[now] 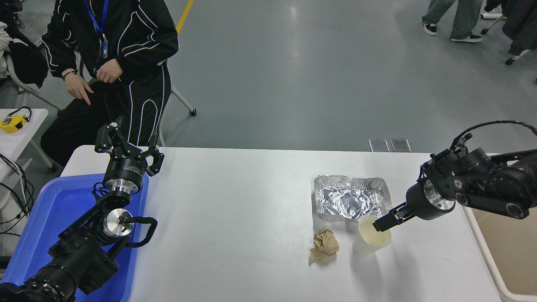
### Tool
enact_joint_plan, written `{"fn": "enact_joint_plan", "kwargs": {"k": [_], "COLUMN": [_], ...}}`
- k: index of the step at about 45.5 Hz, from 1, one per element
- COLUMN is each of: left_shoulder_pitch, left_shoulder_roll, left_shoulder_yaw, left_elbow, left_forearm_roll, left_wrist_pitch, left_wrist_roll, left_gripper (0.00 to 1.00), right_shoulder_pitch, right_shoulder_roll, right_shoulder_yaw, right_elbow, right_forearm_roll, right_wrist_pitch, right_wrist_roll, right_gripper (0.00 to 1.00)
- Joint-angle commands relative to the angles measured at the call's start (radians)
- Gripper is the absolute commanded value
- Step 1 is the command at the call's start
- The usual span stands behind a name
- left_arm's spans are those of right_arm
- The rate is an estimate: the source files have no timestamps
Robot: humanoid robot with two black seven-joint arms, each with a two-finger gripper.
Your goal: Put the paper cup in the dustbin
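Observation:
The white paper cup (369, 239) stands on the white table right of centre, its cream inside showing. My right gripper (381, 224) reaches in from the right and is at the cup's right rim, one finger inside the mouth, its jaws narrow and closed on the rim. The cup rests on the table. The beige dustbin (482, 247) is at the table's right edge, partly out of frame, under my right arm. My left gripper (128, 147) is parked at the lower left, open and empty.
A crinkled silver foil tray (350, 197) lies just behind the cup. A crumpled brown paper ball (324, 245) lies left of the cup. A blue tray (50, 218) lies under my left arm. A person in black sits at the far left.

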Motion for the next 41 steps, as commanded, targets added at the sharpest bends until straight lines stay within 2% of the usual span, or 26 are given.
{"fn": "enact_joint_plan", "kwargs": {"k": [1, 6, 13, 14, 15, 19, 20, 36, 41], "left_shoulder_pitch": [0.000, 0.000, 0.000, 0.000, 0.000, 0.000, 0.000, 0.000, 0.000], "left_shoulder_roll": [0.000, 0.000, 0.000, 0.000, 0.000, 0.000, 0.000, 0.000, 0.000], "left_shoulder_yaw": [0.000, 0.000, 0.000, 0.000, 0.000, 0.000, 0.000, 0.000, 0.000], "left_elbow": [0.000, 0.000, 0.000, 0.000, 0.000, 0.000, 0.000, 0.000, 0.000], "left_forearm_roll": [0.000, 0.000, 0.000, 0.000, 0.000, 0.000, 0.000, 0.000, 0.000], "left_wrist_pitch": [0.000, 0.000, 0.000, 0.000, 0.000, 0.000, 0.000, 0.000, 0.000], "left_wrist_roll": [0.000, 0.000, 0.000, 0.000, 0.000, 0.000, 0.000, 0.000, 0.000], "left_gripper": [1.00, 1.00, 1.00, 1.00, 1.00, 1.00, 1.00, 1.00, 1.00], "right_shoulder_pitch": [-0.085, -0.097, -0.142, -0.152, -0.156, -0.153, -0.151, -0.131, -0.102], "right_shoulder_roll": [0.021, 0.026, 0.034, 0.041, 0.041, 0.046, 0.044, 0.034, -0.006], "right_shoulder_yaw": [0.027, 0.027, 0.076, 0.079, 0.079, 0.066, 0.066, 0.066, 0.067], "right_elbow": [-0.060, -0.070, -0.111, -0.119, -0.120, -0.120, -0.120, -0.114, -0.094], "right_forearm_roll": [0.000, 0.000, 0.000, 0.000, 0.000, -0.003, -0.003, 0.000, 0.000], "right_wrist_pitch": [-0.038, -0.059, -0.081, -0.085, -0.087, -0.075, -0.073, -0.058, -0.049], "right_wrist_roll": [0.000, 0.000, 0.003, 0.004, 0.006, 0.007, 0.007, 0.009, 0.015], "right_gripper": [0.97, 0.87, 0.82, 0.78, 0.71, 0.08, 0.02, 0.00, 0.00]}}
